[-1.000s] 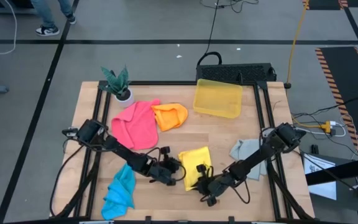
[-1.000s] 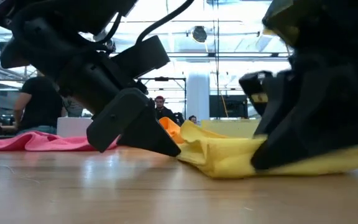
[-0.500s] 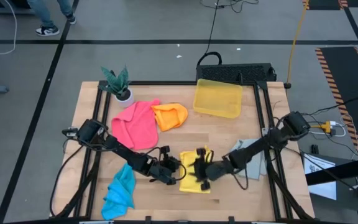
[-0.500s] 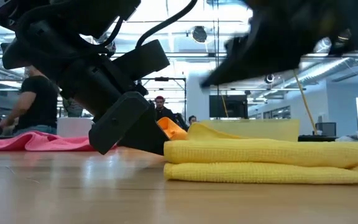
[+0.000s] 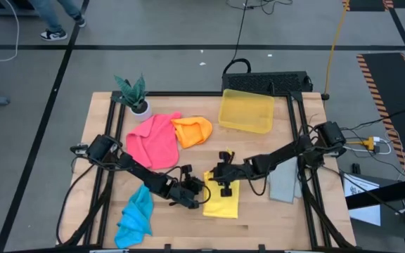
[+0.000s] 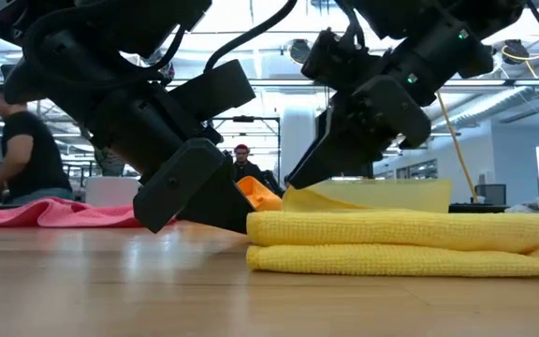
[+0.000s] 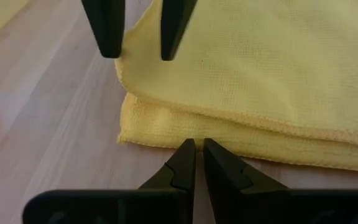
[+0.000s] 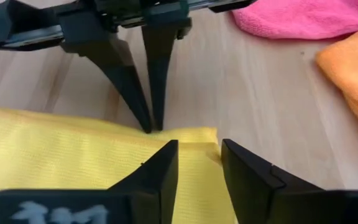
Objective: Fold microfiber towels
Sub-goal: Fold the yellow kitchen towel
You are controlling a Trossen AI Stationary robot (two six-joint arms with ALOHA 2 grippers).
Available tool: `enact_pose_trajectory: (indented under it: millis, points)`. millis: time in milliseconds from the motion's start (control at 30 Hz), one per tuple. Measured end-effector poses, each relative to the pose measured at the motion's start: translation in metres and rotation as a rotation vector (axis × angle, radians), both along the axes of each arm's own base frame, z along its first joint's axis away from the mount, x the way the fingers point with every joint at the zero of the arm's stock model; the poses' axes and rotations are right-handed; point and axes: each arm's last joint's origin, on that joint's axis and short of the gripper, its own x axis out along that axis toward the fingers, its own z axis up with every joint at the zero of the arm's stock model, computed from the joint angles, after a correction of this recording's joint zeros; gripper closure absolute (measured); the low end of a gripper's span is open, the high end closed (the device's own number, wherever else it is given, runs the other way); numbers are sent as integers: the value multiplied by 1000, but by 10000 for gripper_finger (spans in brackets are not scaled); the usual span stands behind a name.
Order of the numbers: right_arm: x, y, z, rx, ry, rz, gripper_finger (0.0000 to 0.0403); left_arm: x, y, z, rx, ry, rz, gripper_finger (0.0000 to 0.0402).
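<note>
While both arms crowd the near middle of the worktop, I log the cloths from left to right in the high view.

- Blue towel: crumpled at about 7 o'clock from the worktop centre, near the front edge, beside the left arm.
- Pink towel: spread loosely at about 10 o'clock, just beside the potted plant.
- Orange towel: bunched, touching the pink towel's right edge.
- Left pincer: low on the worktop at the yellow towel's left edge. In the left wrist view its tips are nearly together, resting at the folded edge of the yellow towel.
- Yellow towel: lies flat at about 6 o'clock, folded in two layers; the low view shows the layers stacked evenly.
- Right pincer: over the yellow towel's far left corner, opposite the left pincer. Its fingers stand apart above the cloth, gripping nothing.
- Yellow bin: at about 1 o'clock, well apart from the towels.
- Grey towel: at about 4 o'clock, partly under the right arm.

A person shows in the room beyond, in the low view.
</note>
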Motion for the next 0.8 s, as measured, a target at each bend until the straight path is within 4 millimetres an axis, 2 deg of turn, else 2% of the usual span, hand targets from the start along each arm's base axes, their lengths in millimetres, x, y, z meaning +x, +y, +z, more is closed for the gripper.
enact_pose_trajectory:
  millis: [167,300,467,567,700,800]
  points:
    - [0,-4,-1,-19,9,-2,313,0,0,0,1,0,-1,366]
    - [2,-10,-9,-26,44,1,314,0,0,0,2,0,-1,366]
    - [4,-9,-16,19,65,75,319,0,0,0,1,0,-1,366]
    - [4,-8,-16,8,57,89,342,0,0,0,2,0,-1,366]
    - [4,-2,-15,-20,49,130,392,0,0,0,1,0,-1,366]
    - [2,3,-15,-52,44,113,397,0,0,0,1,0,-1,366]
